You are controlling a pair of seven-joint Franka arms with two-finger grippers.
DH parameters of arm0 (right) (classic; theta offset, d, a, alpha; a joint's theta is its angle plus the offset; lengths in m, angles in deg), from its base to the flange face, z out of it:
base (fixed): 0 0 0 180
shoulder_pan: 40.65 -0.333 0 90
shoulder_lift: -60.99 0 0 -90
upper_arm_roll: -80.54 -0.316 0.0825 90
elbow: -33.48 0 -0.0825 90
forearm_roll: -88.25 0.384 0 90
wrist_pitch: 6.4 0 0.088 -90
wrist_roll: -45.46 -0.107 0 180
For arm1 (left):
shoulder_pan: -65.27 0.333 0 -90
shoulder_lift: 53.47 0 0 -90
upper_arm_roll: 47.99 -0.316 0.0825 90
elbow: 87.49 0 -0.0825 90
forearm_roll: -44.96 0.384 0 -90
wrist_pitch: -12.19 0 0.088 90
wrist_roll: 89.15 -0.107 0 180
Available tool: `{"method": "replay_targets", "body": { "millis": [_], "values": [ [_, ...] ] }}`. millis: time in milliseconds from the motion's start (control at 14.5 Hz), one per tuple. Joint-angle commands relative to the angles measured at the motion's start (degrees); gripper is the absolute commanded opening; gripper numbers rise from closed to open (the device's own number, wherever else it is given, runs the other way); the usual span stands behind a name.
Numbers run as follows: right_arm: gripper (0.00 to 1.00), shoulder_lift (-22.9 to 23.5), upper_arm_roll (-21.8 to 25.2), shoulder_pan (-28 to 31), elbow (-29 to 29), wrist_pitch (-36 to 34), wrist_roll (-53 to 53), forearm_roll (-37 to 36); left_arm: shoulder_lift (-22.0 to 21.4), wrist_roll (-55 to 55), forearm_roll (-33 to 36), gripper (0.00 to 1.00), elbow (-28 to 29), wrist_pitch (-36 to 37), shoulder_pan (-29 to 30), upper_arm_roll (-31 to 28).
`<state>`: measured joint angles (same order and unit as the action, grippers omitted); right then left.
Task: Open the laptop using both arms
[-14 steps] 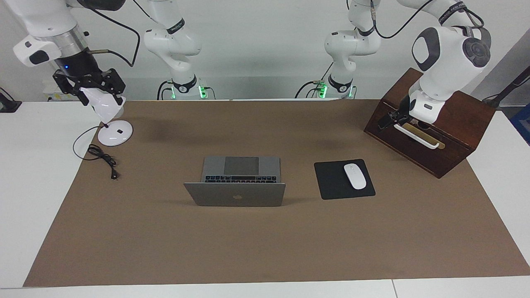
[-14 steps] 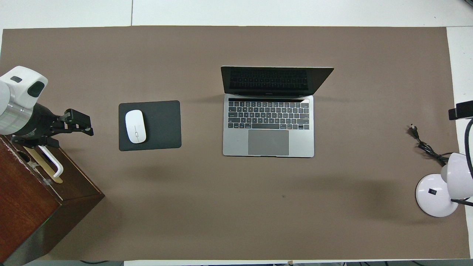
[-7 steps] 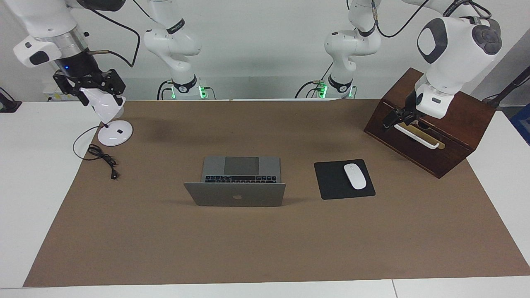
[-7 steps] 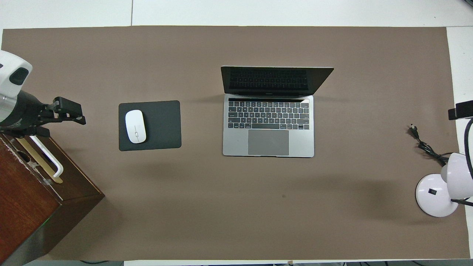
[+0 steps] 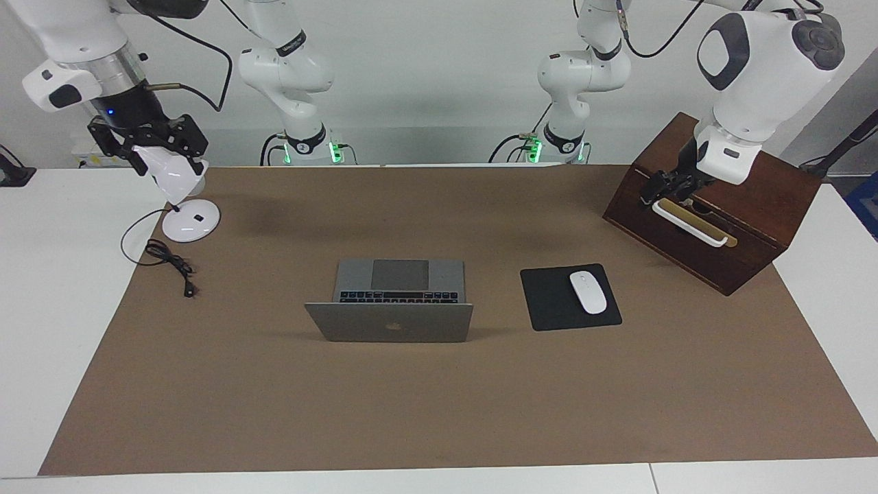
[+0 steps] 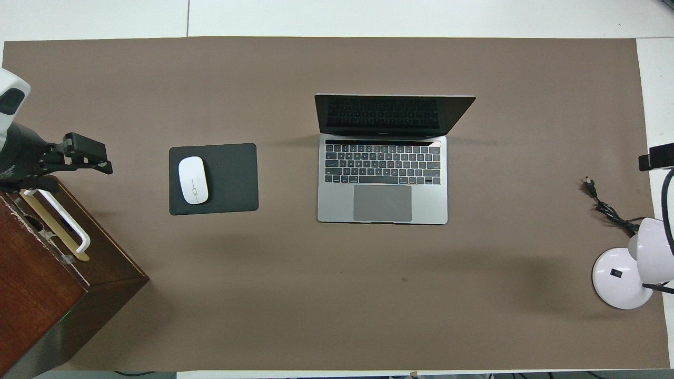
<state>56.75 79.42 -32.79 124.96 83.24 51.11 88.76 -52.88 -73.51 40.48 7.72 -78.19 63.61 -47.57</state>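
The silver-grey laptop (image 5: 389, 322) stands open in the middle of the brown mat, lid raised with the apple logo showing. The overhead view shows the laptop's (image 6: 383, 179) black keyboard and grey trackpad. My left gripper (image 5: 650, 194) hangs over the upper edge of the wooden box at the left arm's end, far from the laptop; it also shows in the overhead view (image 6: 89, 158). My right gripper (image 5: 147, 145) is raised above the desk lamp at the right arm's end. Only its edge (image 6: 655, 157) shows in the overhead view. Neither gripper touches the laptop.
A black mouse pad (image 5: 549, 302) with a white mouse (image 5: 588, 292) lies beside the laptop toward the left arm's end. A dark wooden box (image 5: 754, 226) with a white handle (image 5: 689, 223) stands there too. A white desk lamp (image 5: 191, 221) and its cable (image 5: 171, 264) sit at the right arm's end.
My left arm has risen and drawn back over the wooden box, away from the mouse pad. The right arm and the laptop have not moved.
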Motion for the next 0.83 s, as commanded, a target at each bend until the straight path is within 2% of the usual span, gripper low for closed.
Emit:
{"method": "replay_targets", "body": {
  "millis": [0,759],
  "values": [
    [1.00,0.3,-0.7,0.8,-0.4,-0.4,0.5,-0.5,1.2,-0.1,1.2,1.00,-2.0,1.3,0.7,0.5],
    [1.00,0.2,-0.7,0.8,-0.2,-0.4,0.4,-0.4,1.3,-0.5,1.5,1.00,-2.2,1.7,0.4,0.8]
  ]
}}
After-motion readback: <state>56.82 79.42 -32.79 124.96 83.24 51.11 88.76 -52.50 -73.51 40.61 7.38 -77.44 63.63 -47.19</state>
